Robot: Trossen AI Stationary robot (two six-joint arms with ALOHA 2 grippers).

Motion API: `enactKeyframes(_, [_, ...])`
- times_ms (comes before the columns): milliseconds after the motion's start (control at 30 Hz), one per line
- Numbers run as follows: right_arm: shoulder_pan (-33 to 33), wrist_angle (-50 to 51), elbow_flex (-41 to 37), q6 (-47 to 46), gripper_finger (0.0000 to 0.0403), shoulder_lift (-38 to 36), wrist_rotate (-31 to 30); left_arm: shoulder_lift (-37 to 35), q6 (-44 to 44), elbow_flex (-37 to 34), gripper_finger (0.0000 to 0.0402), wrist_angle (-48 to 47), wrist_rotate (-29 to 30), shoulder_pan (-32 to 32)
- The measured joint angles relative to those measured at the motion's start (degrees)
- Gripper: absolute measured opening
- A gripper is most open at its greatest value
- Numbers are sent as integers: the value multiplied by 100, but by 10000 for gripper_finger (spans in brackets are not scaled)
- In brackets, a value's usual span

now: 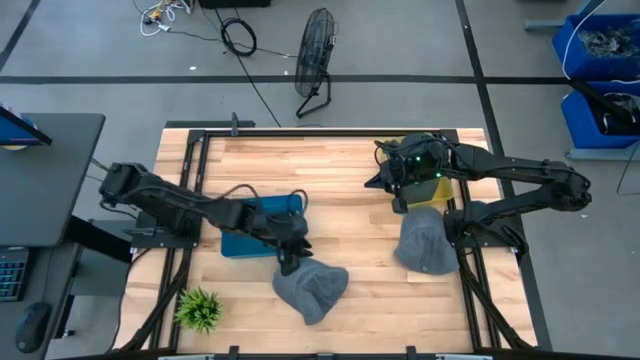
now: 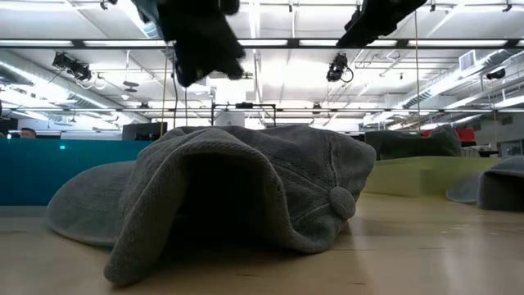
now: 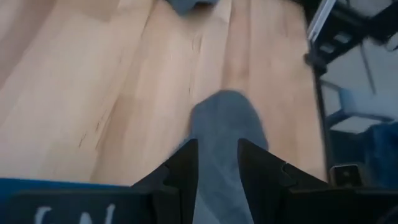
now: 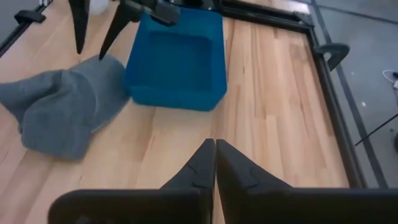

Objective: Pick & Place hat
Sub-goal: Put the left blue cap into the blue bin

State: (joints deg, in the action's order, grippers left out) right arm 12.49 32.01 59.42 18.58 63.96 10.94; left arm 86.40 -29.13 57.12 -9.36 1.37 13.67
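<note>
A grey hat lies crumpled on the wooden table near its near edge; it fills the low view and shows in the right wrist view. My left gripper hangs open just above its left part, not touching it. In the left wrist view the hat shows between the spread fingers. My right gripper is shut on nothing, raised over the far right of the table. A second grey hat lies on the table's right side.
A blue bin stands just left of the near hat. A yellow-green bin sits under my right arm, with grey cloth on it. A small green plant stands at the near left corner.
</note>
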Motion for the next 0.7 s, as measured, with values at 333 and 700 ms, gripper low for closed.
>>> enactKeyframes(333, [2,115,-1,139,16,-4,16,770,727,-8,140,632,-100,-98])
enactKeyframes(700, [2,183,-1,142,16,-4,47,1102,864,-9,220,1244,-569,132])
